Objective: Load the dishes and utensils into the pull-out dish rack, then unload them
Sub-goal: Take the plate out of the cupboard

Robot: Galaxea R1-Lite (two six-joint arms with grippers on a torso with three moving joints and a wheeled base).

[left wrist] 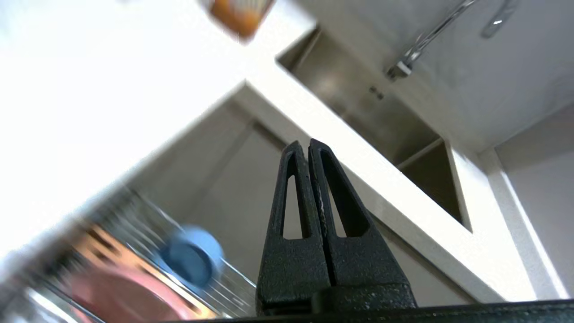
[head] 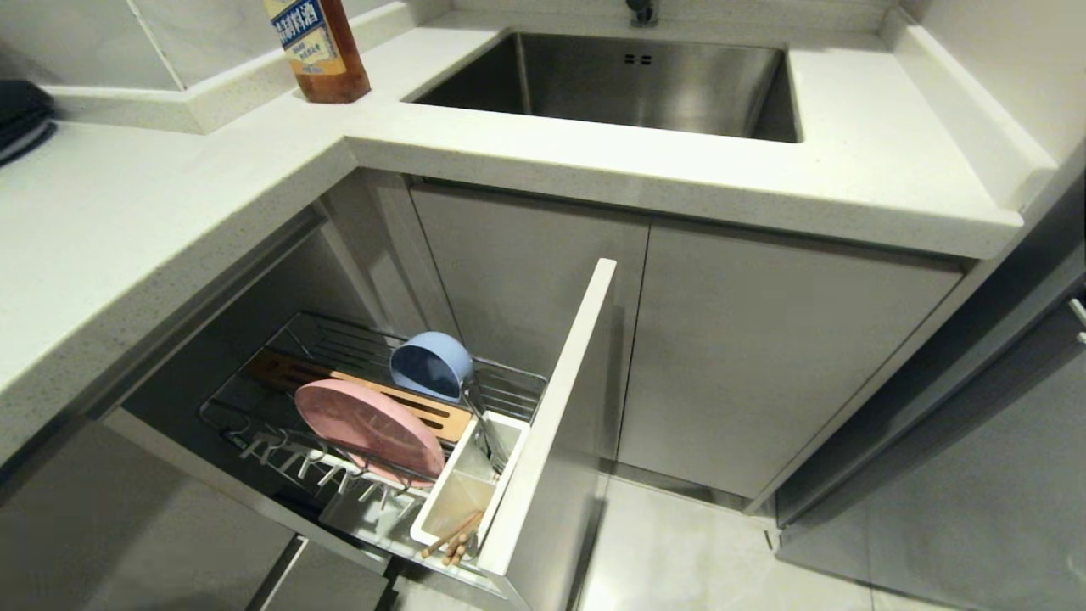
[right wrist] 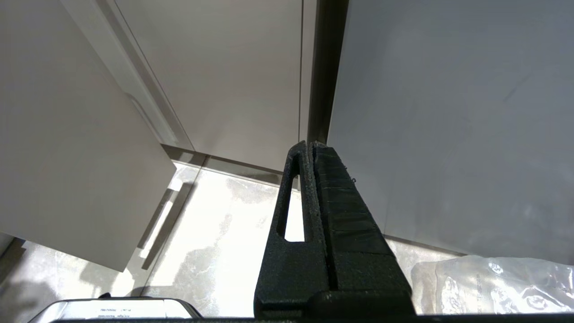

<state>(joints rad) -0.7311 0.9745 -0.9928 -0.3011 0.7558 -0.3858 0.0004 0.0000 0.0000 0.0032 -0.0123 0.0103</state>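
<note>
Left fingers (left wrist: 308, 144): pressed together, empty, raised toward the surface (head: 127, 221) edge.
Right fingers (right wrist: 309, 146): clenched, empty, low near the floor (right wrist: 224, 233).
Rack (head: 373, 407): pulled out, open space above.
Plate (head: 369, 428): standing in rack.
Bowl (head: 431, 365): tilted behind plate.
Chopsticks (head: 454, 537): in white cup (head: 467, 492) beside front panel (head: 556, 407).

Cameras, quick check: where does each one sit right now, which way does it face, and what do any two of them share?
Head view: high, looking down at the pull-out dish rack, counter and sink; no arm shows.
Left wrist view: behind the shut left gripper, facing the cabinet front, the counter's top and the sink.
Right wrist view: behind the shut right gripper, low, facing cabinet doors and floor.
Shared: head and left wrist both show the light-blue bowl, pink plate, rack, sink.
</note>
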